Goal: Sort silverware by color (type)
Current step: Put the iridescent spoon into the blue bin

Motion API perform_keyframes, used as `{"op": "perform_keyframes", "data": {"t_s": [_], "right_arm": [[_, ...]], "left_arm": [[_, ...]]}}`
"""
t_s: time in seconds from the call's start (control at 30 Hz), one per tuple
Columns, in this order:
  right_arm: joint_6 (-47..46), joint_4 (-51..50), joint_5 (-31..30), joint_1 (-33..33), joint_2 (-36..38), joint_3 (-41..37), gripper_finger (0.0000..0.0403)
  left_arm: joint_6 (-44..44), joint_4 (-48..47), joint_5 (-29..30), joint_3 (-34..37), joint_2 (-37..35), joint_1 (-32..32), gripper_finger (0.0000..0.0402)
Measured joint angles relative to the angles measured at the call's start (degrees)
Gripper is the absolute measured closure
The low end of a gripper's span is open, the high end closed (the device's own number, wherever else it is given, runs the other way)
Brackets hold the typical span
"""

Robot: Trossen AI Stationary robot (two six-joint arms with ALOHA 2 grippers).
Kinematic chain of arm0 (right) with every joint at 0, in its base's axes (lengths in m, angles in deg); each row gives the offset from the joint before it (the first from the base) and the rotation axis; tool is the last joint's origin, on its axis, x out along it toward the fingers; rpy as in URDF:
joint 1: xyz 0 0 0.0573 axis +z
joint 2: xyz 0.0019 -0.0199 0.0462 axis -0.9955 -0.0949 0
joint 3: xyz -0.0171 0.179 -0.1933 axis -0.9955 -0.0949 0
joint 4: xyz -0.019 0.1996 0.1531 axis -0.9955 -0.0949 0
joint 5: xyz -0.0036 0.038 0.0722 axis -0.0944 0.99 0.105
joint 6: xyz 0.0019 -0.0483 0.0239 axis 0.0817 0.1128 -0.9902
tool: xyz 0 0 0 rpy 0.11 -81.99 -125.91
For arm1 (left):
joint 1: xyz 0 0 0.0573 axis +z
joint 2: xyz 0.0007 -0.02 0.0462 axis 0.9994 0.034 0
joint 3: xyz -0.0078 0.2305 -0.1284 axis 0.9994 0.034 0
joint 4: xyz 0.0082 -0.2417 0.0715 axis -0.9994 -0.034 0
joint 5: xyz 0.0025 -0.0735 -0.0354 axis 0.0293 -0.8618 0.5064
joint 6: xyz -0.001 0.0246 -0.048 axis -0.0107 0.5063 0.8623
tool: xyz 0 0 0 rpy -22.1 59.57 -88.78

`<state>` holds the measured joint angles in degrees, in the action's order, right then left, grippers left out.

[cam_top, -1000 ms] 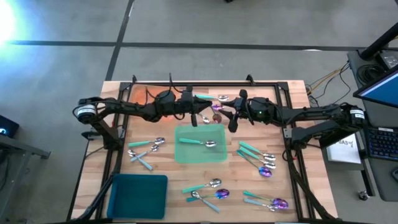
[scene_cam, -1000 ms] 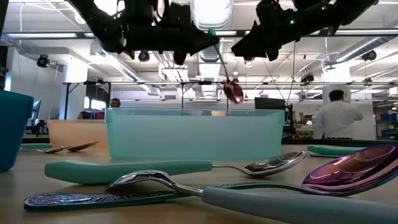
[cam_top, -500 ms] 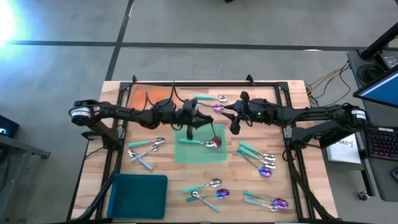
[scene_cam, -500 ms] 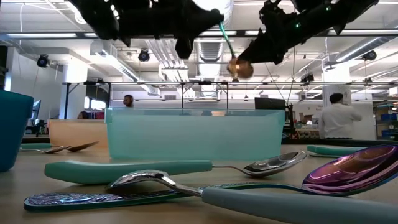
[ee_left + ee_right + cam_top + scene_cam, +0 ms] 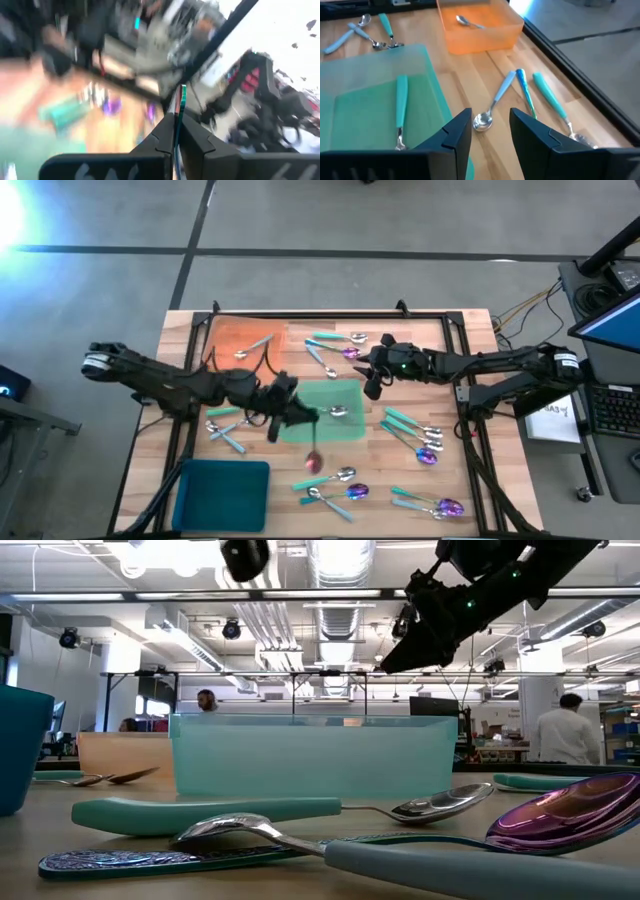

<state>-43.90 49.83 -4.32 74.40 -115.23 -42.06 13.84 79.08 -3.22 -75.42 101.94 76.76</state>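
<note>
Wooden table (image 5: 470, 480) | left gripper (image 5: 296, 418) pinching purple-headed spoon (image 5: 313, 459) | right gripper (image 5: 371, 378) partly open, empty, above scattered silverware (image 5: 335, 345)

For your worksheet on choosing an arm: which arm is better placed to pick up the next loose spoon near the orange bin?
Right. The right gripper is open and empty, well above the table, to the right of the light-blue-handled spoon beside the orange bin. The left gripper is shut on a purple-headed, teal-handled spoon by the green tray.

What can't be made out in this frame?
- Left wrist view: motion blur; the table's utensils are smears. Only the thin spoon handle between the left gripper's fingers reads.
- Low view: left gripper is cut off by the top edge.
- High view: teal bin contents aren't visible.
</note>
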Motion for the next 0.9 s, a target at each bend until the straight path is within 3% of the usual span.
{"op": "perform_keyframes", "data": {"t_s": [0.13,0.23,0.33,0.53,0.7,0.8,0.9], "right_arm": [[-1.09,-0.33,0.09,0.0,-0.27,0.0,0.0282],[-1.61,-0.4,0.09,0.0,-0.22,0.0,0.028],[-1.64,-0.39,0.08,0.0,-0.2,0.0,0.0282],[-1.3,-0.47,-0.04,0.0,-0.2,0.0,0.0283],[-0.07,-0.99,-0.72,0.0,-0.2,0.0,0.0284],[0.04,-1.53,-1.03,0.0,-0.2,0.0,0.0287],[0.16,-1.68,-1.07,0.0,-0.2,0.0,0.0286]], "left_arm": [[9.7,-19.04,5.58,-3.43,-3.12,-4.71,0.0402],[16.3,-39.78,9.99,-9.49,-3.78,-8.27,0.0402],[24.02,-58.24,11.6,-17.2,-2.49,-12.39,0.0402],[37.52,-82.69,13.38,-31.07,4.06,-21.75,0.0402],[47.75,-95.95,7.94,-35.46,10.34,-25.68,0.0401],[48.38,-97.2,2.13,-34.81,12.76,-25.94,0.0401],[47.52,-96.39,0.4,-32.96,14.16,-25.41,0.0401]]}}
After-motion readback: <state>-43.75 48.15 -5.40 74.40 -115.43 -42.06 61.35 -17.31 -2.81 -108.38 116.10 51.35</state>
